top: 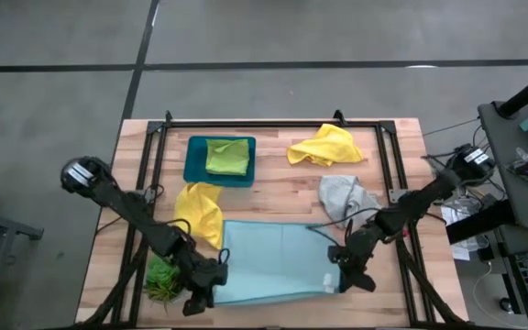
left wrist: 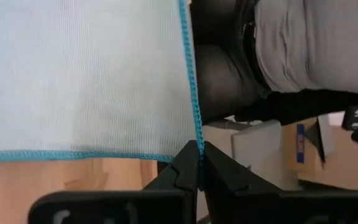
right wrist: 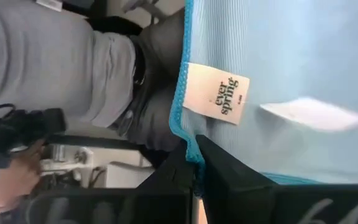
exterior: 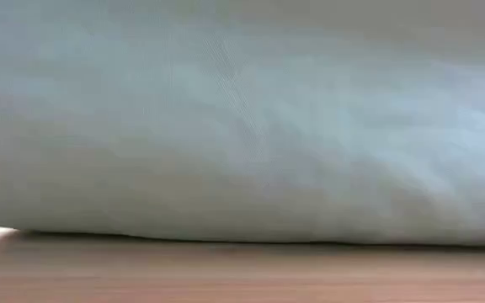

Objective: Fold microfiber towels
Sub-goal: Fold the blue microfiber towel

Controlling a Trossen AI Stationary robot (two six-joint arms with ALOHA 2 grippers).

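Low view mostly blocked by light blue towel (exterior: pixel 242 126), spread at the table's (top: pixel 273 188) near edge. Left gripper (left wrist: pixel 199 163) and right gripper (right wrist: pixel 196 163) each pinch a near corner. Tag (right wrist: pixel 217 94) reads "ever spring".

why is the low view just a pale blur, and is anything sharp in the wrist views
Low view: the light blue towel hangs right at the lens, out of focus, over a strip of table. Left wrist view: the towel's weave and teal hem are sharp where the left gripper pinches a corner. Right wrist view: the right gripper pinches the hem; the label is readable, the person behind soft.
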